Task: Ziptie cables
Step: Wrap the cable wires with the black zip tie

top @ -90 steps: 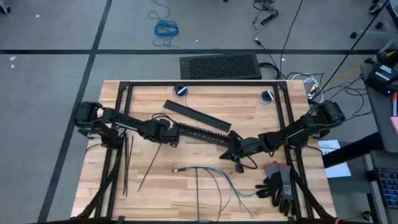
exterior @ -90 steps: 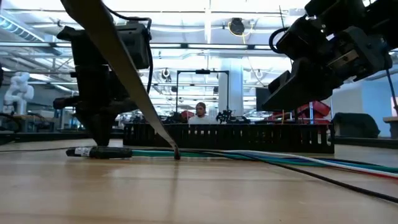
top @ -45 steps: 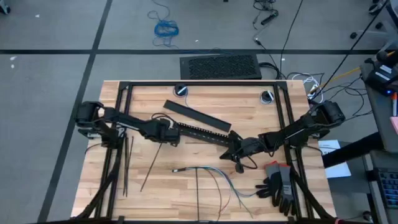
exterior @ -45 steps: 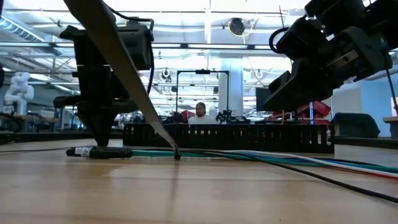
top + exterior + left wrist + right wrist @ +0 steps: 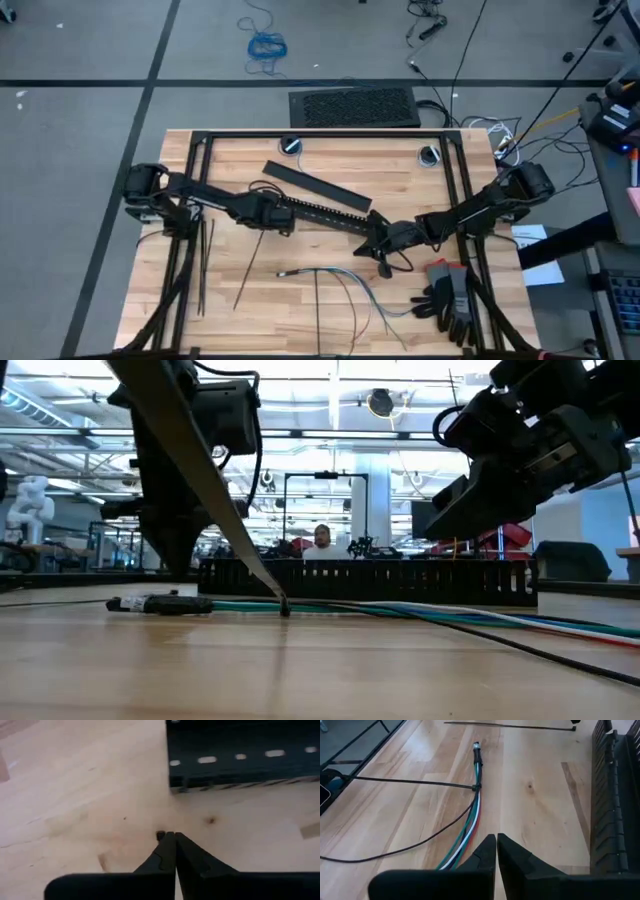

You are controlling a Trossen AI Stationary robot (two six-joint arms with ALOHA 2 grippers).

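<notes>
The cables [image 5: 345, 282], thin blue, green and pale wires, lie on the table's near half, and one ziptie [image 5: 410, 782] lies across them. My left gripper [image 5: 268, 226] hangs above the table at the slotted bar's [image 5: 320, 212] left end, shut on nothing, just above another ziptie [image 5: 248, 270] that slants toward the near edge. Several loose zipties [image 5: 203, 262] lie at the left. My right gripper [image 5: 370, 247] is shut and holds nothing, hanging above the table at the bar's right end and pointing toward the cables [image 5: 472, 815]. The ziptie's far end [image 5: 160, 835] lies on the table just below my left gripper's two fingers; only a small black bit shows at their tips. The fingers come from above, slanting down. The rest of the strip runs toward the table's near edge; I cannot tell whether its free end [image 5: 236, 306] rests on the wood.
A flat black bar [image 5: 315, 183] lies beyond the slotted bar. Grey and black gloves [image 5: 448, 298] lie at the near right. A black frame [image 5: 195, 180] borders the table. Bare wood shows between the slanting ziptie and the cables.
My left gripper has risen a little off the table and gone slightly toward the table's right edge, still shut. The slanting ziptie has shifted too, its free end sliding a little to the right.
</notes>
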